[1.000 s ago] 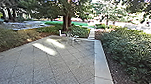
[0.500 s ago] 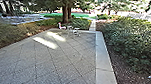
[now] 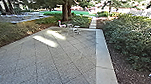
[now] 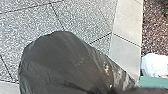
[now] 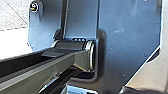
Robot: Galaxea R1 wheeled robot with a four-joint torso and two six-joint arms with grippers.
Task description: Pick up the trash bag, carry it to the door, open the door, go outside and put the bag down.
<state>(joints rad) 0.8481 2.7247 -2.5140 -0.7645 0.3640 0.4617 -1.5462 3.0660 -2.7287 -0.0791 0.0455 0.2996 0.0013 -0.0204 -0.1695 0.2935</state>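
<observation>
Broad paving point(image 3: 65, 57) is bordered by pale slabs point(image 3: 105, 64) and shrubs point(image 3: 134, 40); a black trash bag point(image 4: 55, 57) is held in the left hand; the right hand's state cannot be told.

no words, labels, brand names, numbers or signs can be read anywhere here, whether looking ahead over the outdoor area or down from either wrist.

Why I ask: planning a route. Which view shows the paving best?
The head view: the paving shows to its far edge, with its joints and pale border. The left wrist view gives a closer part, partly hidden by the black bag; the right wrist view, a small patch past the robot's plate.
</observation>
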